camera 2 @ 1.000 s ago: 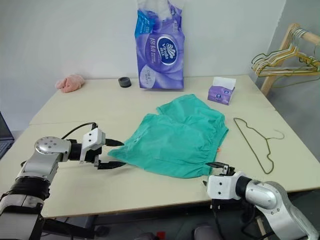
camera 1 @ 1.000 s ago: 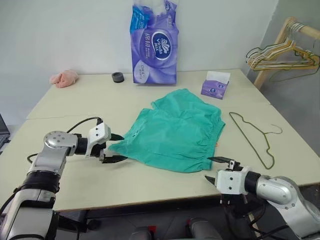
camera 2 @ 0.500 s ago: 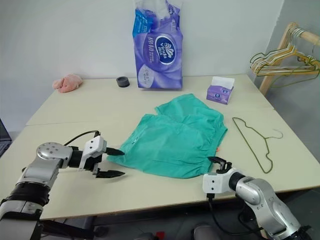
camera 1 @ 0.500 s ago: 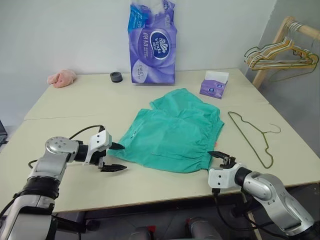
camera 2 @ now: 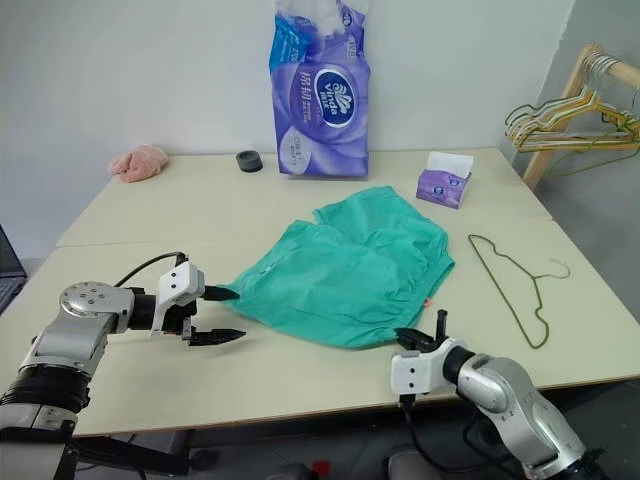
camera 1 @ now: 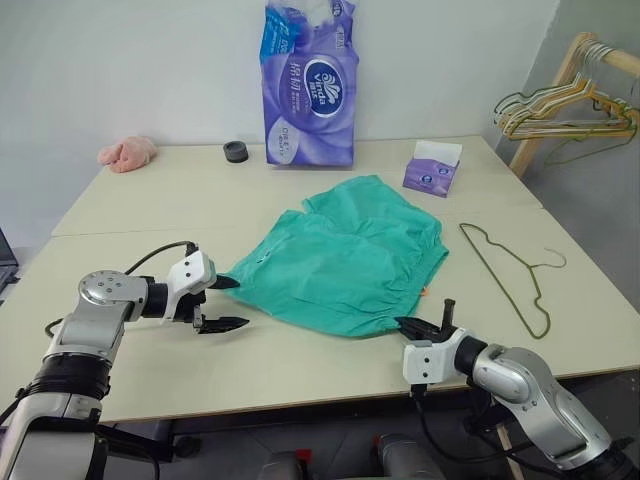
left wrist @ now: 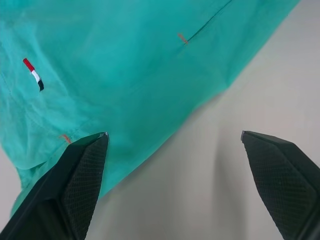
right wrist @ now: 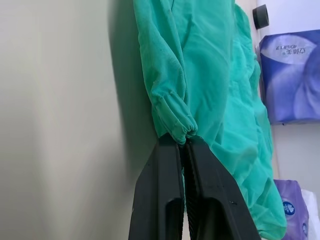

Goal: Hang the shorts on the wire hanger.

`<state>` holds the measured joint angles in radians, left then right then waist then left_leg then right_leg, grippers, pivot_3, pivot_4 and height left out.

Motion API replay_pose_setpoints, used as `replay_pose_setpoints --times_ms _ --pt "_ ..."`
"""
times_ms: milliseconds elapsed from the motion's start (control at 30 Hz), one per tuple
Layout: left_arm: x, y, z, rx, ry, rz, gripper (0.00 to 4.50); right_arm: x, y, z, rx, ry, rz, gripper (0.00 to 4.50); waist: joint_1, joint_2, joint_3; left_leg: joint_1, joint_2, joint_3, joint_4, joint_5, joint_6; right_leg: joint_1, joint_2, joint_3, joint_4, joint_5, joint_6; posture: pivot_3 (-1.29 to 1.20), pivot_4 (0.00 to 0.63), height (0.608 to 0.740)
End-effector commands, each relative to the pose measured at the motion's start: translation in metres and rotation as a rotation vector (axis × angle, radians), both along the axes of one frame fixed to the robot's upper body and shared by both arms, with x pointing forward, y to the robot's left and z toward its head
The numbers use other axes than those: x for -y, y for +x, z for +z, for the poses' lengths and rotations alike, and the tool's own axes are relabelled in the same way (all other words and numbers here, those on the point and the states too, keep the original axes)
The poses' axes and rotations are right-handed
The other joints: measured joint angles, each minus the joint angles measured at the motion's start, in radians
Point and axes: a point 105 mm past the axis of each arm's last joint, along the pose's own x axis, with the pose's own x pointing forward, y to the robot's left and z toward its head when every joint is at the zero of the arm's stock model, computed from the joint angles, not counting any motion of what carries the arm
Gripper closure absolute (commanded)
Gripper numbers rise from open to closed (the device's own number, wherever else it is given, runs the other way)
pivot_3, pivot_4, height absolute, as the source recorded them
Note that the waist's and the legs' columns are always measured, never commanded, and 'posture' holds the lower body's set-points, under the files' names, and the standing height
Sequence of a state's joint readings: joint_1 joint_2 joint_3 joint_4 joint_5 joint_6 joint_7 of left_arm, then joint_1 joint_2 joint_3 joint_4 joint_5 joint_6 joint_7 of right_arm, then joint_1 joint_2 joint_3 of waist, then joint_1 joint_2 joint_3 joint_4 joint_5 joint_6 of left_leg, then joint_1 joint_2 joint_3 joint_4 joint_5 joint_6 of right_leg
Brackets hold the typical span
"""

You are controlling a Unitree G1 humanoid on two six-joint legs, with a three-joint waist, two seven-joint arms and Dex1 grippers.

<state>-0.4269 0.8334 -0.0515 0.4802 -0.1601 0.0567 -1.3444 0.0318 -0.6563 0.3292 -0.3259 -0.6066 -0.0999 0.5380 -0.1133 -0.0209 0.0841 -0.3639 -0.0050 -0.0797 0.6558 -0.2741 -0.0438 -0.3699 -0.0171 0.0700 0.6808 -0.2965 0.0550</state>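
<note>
Left eye view: the desk [camera 1: 150,205] is a pale beige top made of two panels with a seam running across it. The shorts [camera 1: 340,262] lie flat near the middle of the desk, spread across the seam toward the front edge, with the gathered waistband turned to the front right. The tall purple pack of tissue rolls [camera 1: 308,85] stands upright at the back edge, against the wall. The wire hanger [camera 1: 512,272] lies flat on the right part of the desk, just beside the shorts and apart from them, its hook toward the right edge. The bunch of hangers [camera 1: 565,105] hangs on a wooden rack beyond the back right corner. The small purple tissue box [camera 1: 431,168] sits near the back edge, between the pack and the right edge. The pink cloth lump [camera 1: 127,153] rests at the back left corner. The small black ring [camera 1: 236,151] sits just left of the pack.

The left gripper [camera 1: 228,302] hovers at the left tip of the shorts with its fingers spread wide; the upper fingertip lies at the cloth edge, and nothing is pinched. The right gripper [right wrist: 184,142], near the front edge, has its fingers pressed together on the waistband of the shorts.
</note>
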Motion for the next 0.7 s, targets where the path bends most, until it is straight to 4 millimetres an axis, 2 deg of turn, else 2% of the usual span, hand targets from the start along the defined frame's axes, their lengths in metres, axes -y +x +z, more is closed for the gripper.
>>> replay_pose_setpoints --times_ms 33,100,233,367,533,700 --pt "-0.003 0.011 0.019 0.055 -0.015 0.015 0.22 0.01 0.004 0.008 0.026 0.005 -0.033 4.5 0.001 -0.002 0.003 0.0 0.0 0.0 0.0 0.0 0.0 0.0 0.0 0.0 0.0 0.0 0.0 -0.14 0.071 0.74" --pt "-0.004 0.015 0.02 0.067 -0.003 0.012 0.05 0.013 0.004 0.007 0.018 0.002 -0.04 4.5 0.001 -0.002 0.005 0.0 0.0 0.0 0.0 0.0 0.0 0.0 0.0 0.0 0.0 0.0 0.0 -0.15 0.073 0.74" --pt "-0.002 0.02 0.021 0.09 0.016 -0.012 0.05 0.016 0.003 0.005 0.011 -0.001 -0.052 4.5 0.0 -0.003 0.006 0.0 0.0 0.0 0.0 0.0 0.0 0.0 0.0 0.0 0.0 0.0 0.0 -0.15 0.073 0.74" --pt "0.003 0.014 0.012 0.101 0.096 -0.125 0.05 0.018 0.002 0.004 0.004 -0.004 -0.061 4.5 -0.001 -0.002 0.007 0.0 0.0 0.0 0.0 0.0 0.0 0.0 0.0 0.0 0.0 0.0 0.0 -0.16 0.076 0.74" --pt "-0.007 0.004 0.006 0.084 0.217 -0.233 0.05 0.02 0.001 0.003 -0.001 -0.01 -0.067 4.5 -0.001 -0.003 0.011 0.0 0.0 0.0 0.0 0.0 0.0 0.0 0.0 0.0 0.0 0.0 0.0 -0.16 0.078 0.74" --pt "-0.011 0.014 -0.006 0.141 0.286 -0.203 0.05 0.021 0.001 0.003 -0.005 -0.008 -0.07 4.5 -0.001 -0.003 0.012 0.0 0.0 0.001 0.0 0.0 0.0 0.0 0.0 0.0 0.0 0.0 0.0 -0.16 0.079 0.74"
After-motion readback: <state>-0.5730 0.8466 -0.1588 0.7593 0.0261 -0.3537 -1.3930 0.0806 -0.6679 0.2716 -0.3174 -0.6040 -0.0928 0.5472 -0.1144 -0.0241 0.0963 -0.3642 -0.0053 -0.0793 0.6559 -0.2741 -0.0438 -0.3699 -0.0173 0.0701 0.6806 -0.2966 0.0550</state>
